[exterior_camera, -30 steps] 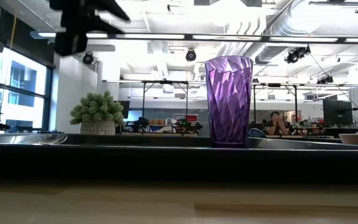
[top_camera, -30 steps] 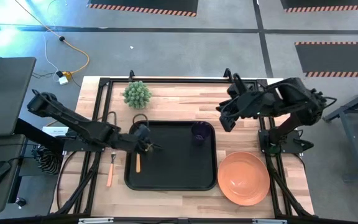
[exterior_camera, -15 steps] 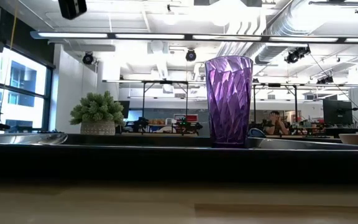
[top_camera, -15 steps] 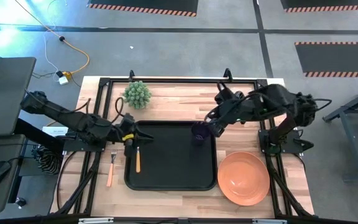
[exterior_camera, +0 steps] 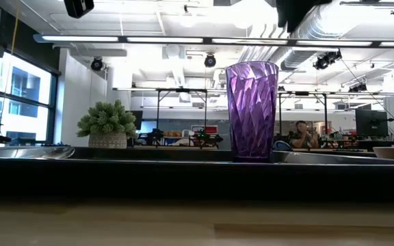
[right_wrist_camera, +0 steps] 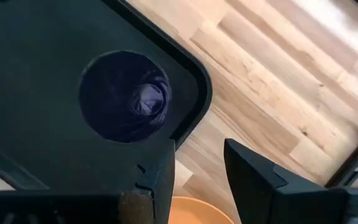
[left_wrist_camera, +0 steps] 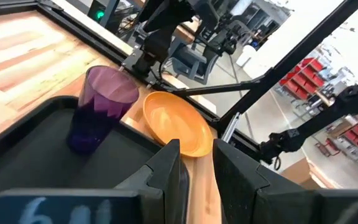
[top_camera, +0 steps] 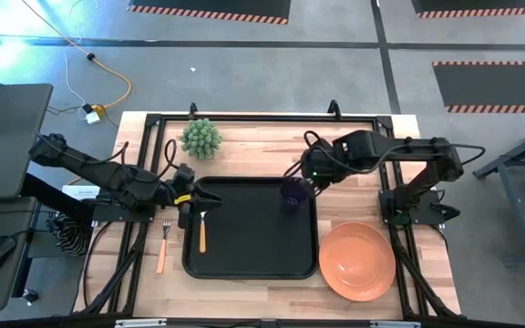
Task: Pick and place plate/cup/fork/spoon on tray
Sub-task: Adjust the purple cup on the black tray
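Note:
The black tray lies mid-table. The purple cup stands upright on its base in the tray's far right corner. The spoon lies flat on the tray's left side. The fork lies on the table left of the tray. The orange plate rests on the table right of the tray. My left gripper is open and empty over the tray's far left corner. My right gripper is open and empty, just above and to the far right of the cup.
A spiky green plant in a pot stands at the far edge, left of centre. A black frame runs around the table's edges. Bare wood shows between the tray's far rim and the frame, and at the near left.
My left gripper has drawn back from over the tray's left part toward the tray's far left corner. My right gripper has moved from the far right toward the cup and now stands close over it. The cup, spoon, fork and plate have stayed where they were.

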Controlling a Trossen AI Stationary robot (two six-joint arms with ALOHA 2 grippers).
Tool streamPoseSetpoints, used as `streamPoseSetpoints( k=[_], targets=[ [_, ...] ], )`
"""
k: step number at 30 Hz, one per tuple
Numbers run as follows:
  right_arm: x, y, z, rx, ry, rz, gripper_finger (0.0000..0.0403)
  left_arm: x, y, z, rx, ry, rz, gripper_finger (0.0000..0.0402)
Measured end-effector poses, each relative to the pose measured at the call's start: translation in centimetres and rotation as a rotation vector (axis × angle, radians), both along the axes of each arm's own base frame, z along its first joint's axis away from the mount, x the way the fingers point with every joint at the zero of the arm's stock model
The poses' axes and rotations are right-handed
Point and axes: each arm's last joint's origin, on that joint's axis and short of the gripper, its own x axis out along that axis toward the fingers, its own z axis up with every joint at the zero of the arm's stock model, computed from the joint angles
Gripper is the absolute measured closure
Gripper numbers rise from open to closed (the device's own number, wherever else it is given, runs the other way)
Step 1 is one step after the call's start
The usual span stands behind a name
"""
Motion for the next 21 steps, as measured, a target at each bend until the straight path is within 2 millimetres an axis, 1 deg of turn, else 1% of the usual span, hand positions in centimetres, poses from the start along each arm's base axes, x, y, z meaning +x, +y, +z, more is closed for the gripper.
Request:
streamPoseSetpoints(
  k=[4, 11, 18, 21],
  targets=[
    [0.3, -1.2, -1.6, 0.02, 0.013, 0.012, 0.0272, 0.1, 0.3, -0.1, 0.003, 0.006, 0.018, 0.0316],
    [1.5, -2.8, -3.9, 0.089, -0.034, 0.093, 0.0272, 0.4, 1.2, -0.1, 0.003, 0.007, 0.068, 0.0316],
    [1.8, -3.6, -6.6, 0.123, -0.004, 0.124, 0.0272, 0.6, 2.1, -0.1, 0.001, 0.007, 0.117, 0.0316],
    [1.8, -3.6, -7.1, 0.12, -0.003, 0.136, 0.0272, 0.7, 2.5, -0.1, 0.001, 0.007, 0.137, 0.0316]
  ],
)
